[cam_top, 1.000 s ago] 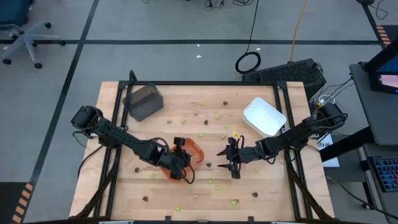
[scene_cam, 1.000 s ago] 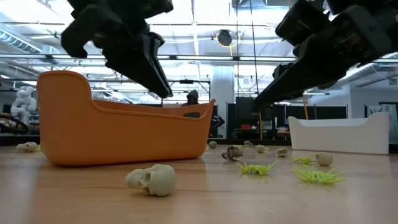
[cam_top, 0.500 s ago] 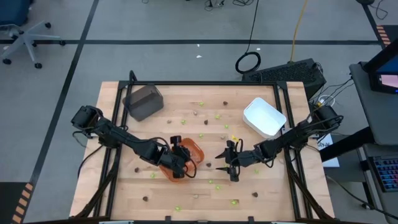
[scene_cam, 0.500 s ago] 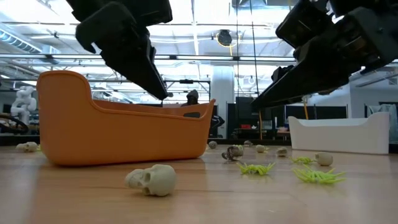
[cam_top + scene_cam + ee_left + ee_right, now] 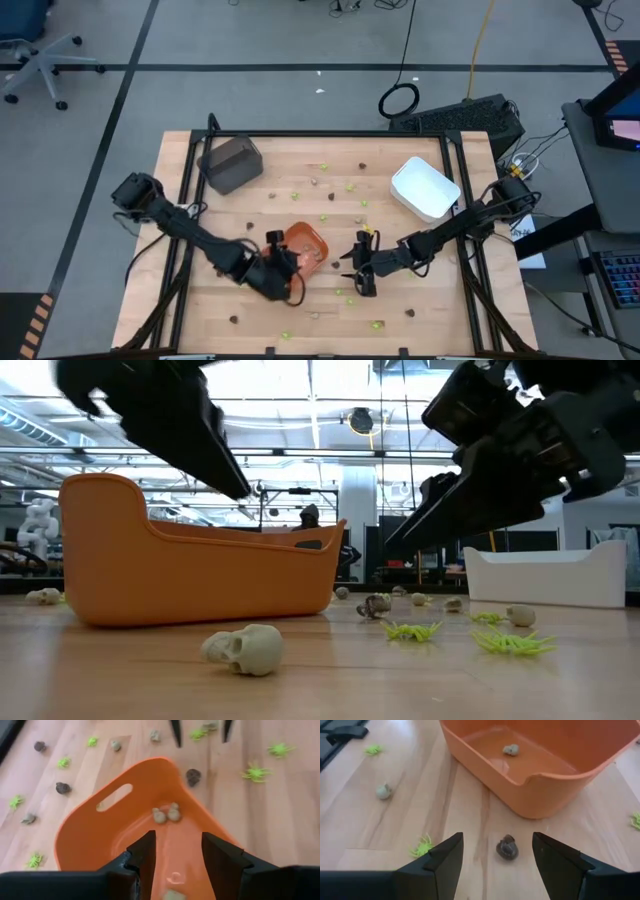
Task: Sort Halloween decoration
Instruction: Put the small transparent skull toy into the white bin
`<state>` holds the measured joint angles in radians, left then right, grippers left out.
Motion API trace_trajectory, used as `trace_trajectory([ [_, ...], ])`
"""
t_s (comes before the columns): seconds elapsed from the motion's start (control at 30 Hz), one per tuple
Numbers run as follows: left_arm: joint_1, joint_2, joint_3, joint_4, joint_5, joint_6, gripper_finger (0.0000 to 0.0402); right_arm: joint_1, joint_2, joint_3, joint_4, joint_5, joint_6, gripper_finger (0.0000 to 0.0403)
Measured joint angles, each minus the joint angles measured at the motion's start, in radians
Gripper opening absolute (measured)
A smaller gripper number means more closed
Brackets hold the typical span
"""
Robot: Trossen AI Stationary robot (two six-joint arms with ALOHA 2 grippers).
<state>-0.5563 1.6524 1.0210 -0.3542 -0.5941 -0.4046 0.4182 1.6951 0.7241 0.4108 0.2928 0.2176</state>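
**Left arm open over the orange tray; right arm lined up on a brown piece**

Since the earlier frames, the left gripper (image 5: 283, 262) has moved only a little and is still over the orange tray (image 5: 313, 236), and its fingers now stand apart with nothing between them. I read this as the moment after a drop: in the left wrist view two tan-grey pieces (image 5: 167, 813) lie together on the tray floor just ahead of the fingertips, and another pale piece sits below them, partly cut off.

The right gripper (image 5: 360, 270) has moved nearer the tray. Its fingers are spread wide and empty, and they straddle a dark brown piece (image 5: 507, 847) lying on the wood just ahead of them, close beside the tray's outer wall. I judge this spread is set for a descent onto that piece. A lime-green piece (image 5: 422, 846) lies just off one finger, and a pale round piece (image 5: 382, 791) farther out.

The remaining Halloween decoration is scattered across the table (image 5: 400, 310) around both grippers; the white tray (image 5: 424, 187) and the dark grey tray (image 5: 231, 164) stand well beyond them.

Limits of view: from above, the left gripper hides the tray's near rim. In the low view both grippers are cut off at the top, and the tray wall hides its contents. I cannot tell what the white and grey trays hold.
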Motion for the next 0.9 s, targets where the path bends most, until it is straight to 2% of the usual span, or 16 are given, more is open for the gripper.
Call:
trace_trajectory([
  [0.27,-0.16,0.0,0.0,-0.001,-0.216,-0.035,0.0155,0.001,0.001,0.006,-0.031,0.002,0.008,0.0221],
  [0.47,-0.215,0.0,0.0,-0.001,-0.355,-0.035,0.0155,0.002,0.001,0.006,-0.03,0.001,0.068,0.0221],
  [0.57,-0.225,0.0,0.0,0.0,-0.359,-0.029,0.0155,0.003,0.001,0.006,-0.042,0.0,0.089,0.0221],
  [0.63,-0.225,0.0,0.0,0.002,-0.323,0.005,0.0155,0.004,0.001,0.006,-0.048,0.0,0.101,0.0221],
  [0.77,-0.201,-0.025,0.0,0.004,-0.254,0.083,0.0147,0.004,0.001,0.006,-0.041,-0.001,0.111,0.0221],
  [0.9,-0.173,-0.073,0.0,-0.002,-0.23,0.201,0.0128,0.011,0.001,0.006,-0.048,-0.001,0.109,0.0221],
])
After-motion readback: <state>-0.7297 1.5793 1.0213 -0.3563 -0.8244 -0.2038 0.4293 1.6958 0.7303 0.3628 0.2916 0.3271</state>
